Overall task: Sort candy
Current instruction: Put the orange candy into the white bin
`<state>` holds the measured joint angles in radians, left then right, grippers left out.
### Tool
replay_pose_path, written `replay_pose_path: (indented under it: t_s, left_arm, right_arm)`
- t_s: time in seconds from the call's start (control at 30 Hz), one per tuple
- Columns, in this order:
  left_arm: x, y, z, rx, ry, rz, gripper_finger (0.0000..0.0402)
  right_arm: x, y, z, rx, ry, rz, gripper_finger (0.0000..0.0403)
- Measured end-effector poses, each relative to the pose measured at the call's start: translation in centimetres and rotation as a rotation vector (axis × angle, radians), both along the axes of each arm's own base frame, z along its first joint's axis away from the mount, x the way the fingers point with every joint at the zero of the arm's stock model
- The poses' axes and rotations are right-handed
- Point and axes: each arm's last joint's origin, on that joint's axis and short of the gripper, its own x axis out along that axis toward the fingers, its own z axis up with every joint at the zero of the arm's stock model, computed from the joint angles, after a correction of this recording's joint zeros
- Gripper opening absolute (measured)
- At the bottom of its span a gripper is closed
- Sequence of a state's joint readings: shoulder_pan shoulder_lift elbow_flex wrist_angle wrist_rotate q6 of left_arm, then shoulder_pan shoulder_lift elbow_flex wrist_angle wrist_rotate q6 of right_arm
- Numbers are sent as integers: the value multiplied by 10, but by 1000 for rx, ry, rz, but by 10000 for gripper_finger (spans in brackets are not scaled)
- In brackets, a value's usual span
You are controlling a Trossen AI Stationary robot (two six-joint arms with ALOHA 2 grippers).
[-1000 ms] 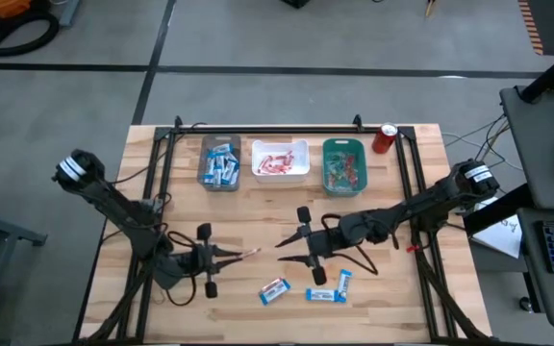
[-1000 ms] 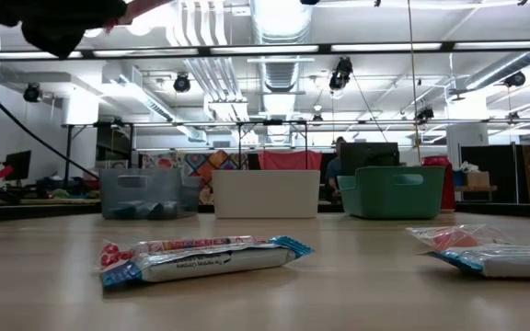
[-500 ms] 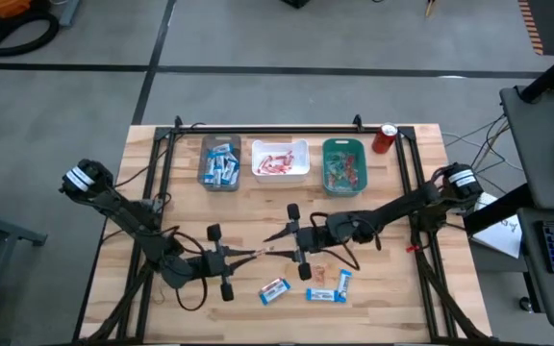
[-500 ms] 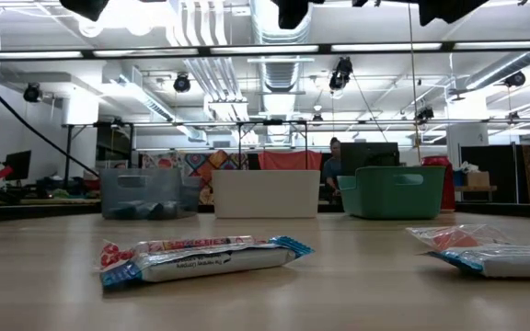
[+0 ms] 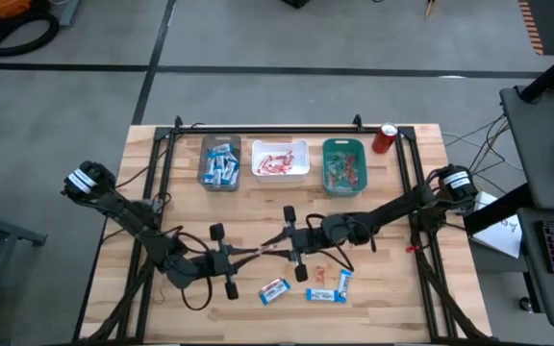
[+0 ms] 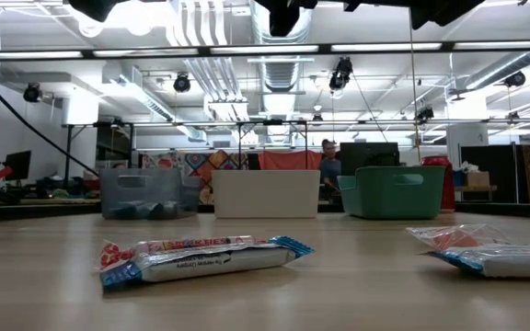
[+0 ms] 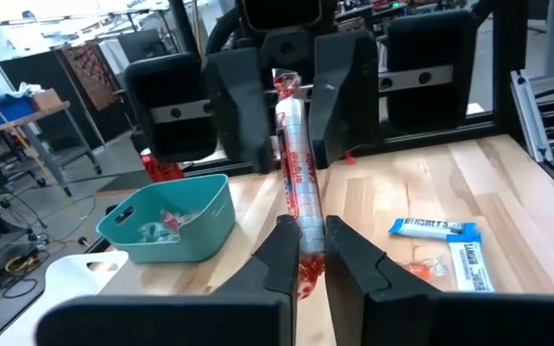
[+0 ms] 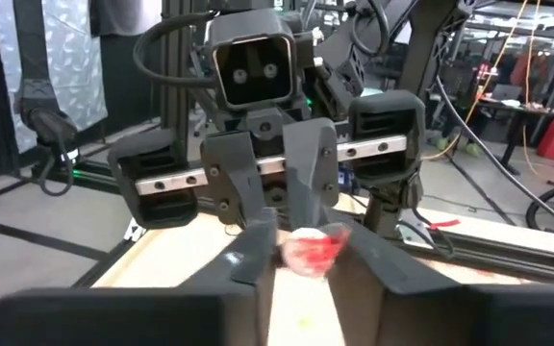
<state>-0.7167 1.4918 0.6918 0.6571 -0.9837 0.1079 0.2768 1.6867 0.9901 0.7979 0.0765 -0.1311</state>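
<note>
Mid-table, above the wood, the left gripper (image 7: 302,252) clamps one end of a long red-and-white wrapped candy stick (image 7: 294,163) while the right gripper (image 7: 294,115) brackets the other end, not visibly clamped; light, crinkly and slippery-looking, it's best pinched mid-body.

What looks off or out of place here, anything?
Only one thing: the red soda can at the table's far right corner, beside the teal bin, isn't candy. Otherwise normal: the left gripper holds a red-and-white candy stick up to the right gripper, whose fingers flank its other end.
</note>
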Motion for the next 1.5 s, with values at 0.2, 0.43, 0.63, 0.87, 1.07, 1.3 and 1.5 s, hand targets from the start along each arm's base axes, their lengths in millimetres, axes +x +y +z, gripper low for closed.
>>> replay_pose_path:
  t_s: [0.2, 0.43, 0.63, 0.87, 1.07, 1.3, 1.5]
  left_arm:
    - [0, 0, 1, -42, -13, 6, 41]
    - [-8, 5, 11, -40, -2, 3, 132]
    - [-16, 21, 17, -36, 70, 36, 181]
    - [-33, 41, 21, -140, 138, 103, 189]
    - [-45, 51, 20, -216, 181, 143, 190]
    - [-45, 51, 17, -211, 200, 151, 190]
    - [-42, 49, 11, -212, 214, 159, 190]
  right_arm:
    - [0, 0, 0, 5, 2, 7, 34]
    - [0, -17, 4, 41, 52, -50, 34]
    - [6, -68, 14, 9, 205, -394, 34]
    - [8, -165, 9, 32, 486, -788, 34]
    - [0, -222, -6, 150, 536, -838, 67]
    - [-5, -242, -13, 230, 554, -820, 120]
    - [-6, -236, -7, 226, 541, -807, 147]
